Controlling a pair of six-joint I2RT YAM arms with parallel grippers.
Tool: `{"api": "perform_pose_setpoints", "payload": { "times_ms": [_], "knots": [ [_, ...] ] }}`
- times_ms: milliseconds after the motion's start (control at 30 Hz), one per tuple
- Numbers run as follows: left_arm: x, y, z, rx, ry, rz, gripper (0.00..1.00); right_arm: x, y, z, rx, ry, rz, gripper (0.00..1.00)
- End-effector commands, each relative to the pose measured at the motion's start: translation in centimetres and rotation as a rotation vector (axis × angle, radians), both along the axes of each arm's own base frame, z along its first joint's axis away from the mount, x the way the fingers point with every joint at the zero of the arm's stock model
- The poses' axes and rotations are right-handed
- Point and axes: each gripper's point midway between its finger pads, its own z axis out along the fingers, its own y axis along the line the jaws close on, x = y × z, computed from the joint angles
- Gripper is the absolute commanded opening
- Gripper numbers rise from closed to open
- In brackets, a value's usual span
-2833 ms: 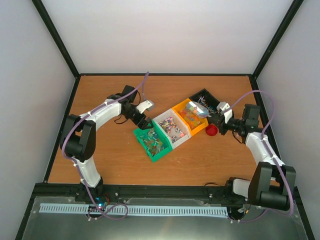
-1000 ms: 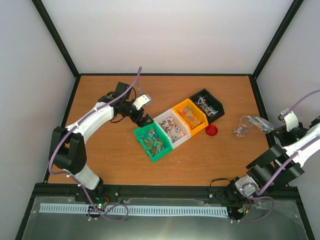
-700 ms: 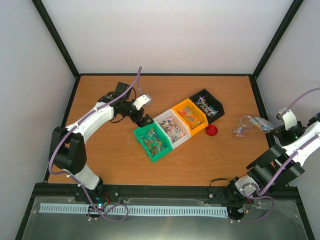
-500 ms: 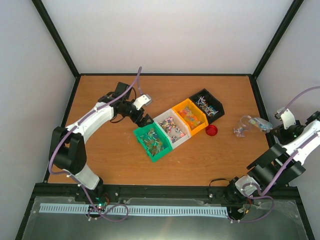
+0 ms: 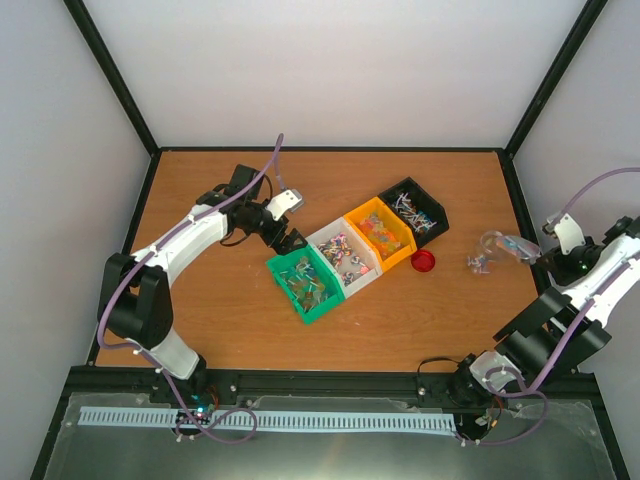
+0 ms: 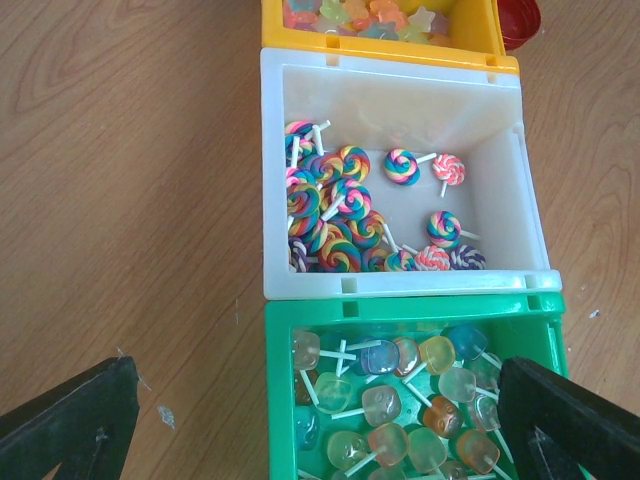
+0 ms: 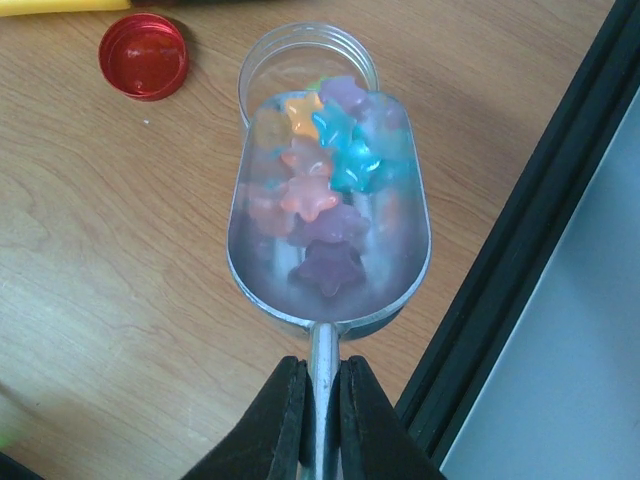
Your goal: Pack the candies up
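Note:
My right gripper is shut on the thin handle of a silver metal scoop. The scoop holds several star-shaped candies in orange, blue and purple. Its front lip hangs over the mouth of a clear jar standing at the right of the table. My left gripper is open, its black fingers spread above the green bin of square lollipops. Beyond it, the white bin holds swirl lollipops. From above, the left gripper sits at the green bin's far corner.
A red round lid lies on the wood left of the jar. The orange bin and black bin continue the row. The black frame rail runs close by the scoop's right side.
The right arm carried the loaded scoop from the orange bin out to the jar at the right. Over the last second it only shifted slightly. The left arm rose a little.

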Motion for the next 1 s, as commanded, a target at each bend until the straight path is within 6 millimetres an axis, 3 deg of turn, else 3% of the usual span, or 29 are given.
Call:
{"api": "perform_pose_setpoints", "payload": {
  "times_ms": [0, 967],
  "knots": [
    [0.1, -0.2, 1.4, -0.035, -0.027, 0.002, 1.00, 0.4, -0.2, 0.6, -0.036, 0.003, 0.003, 0.03],
    [0.1, -0.3, 1.2, -0.037, -0.015, 0.002, 1.00, 0.6, 0.7, 2.4, -0.162, 0.039, 0.080, 0.03]
  ]
}}
